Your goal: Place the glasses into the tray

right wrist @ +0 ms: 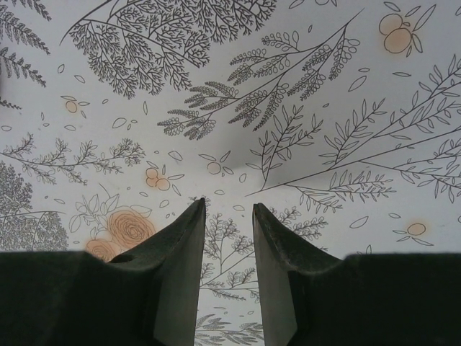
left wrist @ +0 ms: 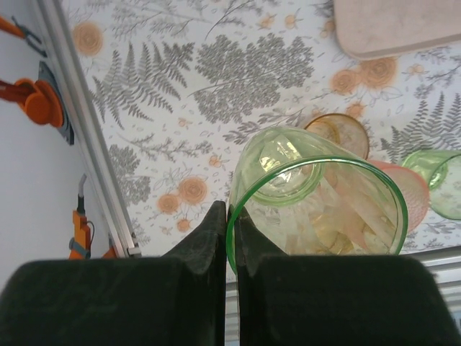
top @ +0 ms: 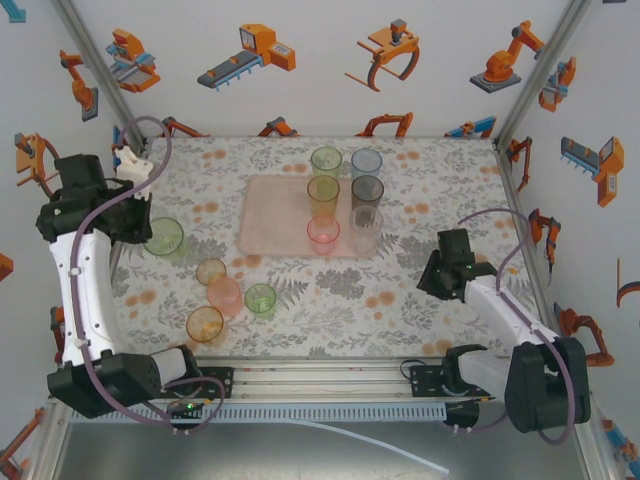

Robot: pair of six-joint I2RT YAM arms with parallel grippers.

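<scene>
While glasses stand in the tray, left tool pinches a green glass; right tool hangs part-open, empty.

Top camera looks down from high behind over the whole floral tabletop. Wrist cameras sit close above it, and the left one shares the tray corner.

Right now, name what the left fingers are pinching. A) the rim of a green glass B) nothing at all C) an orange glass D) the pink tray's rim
A: in the left wrist view the left fingers are shut on the rim of the green glass.
</scene>
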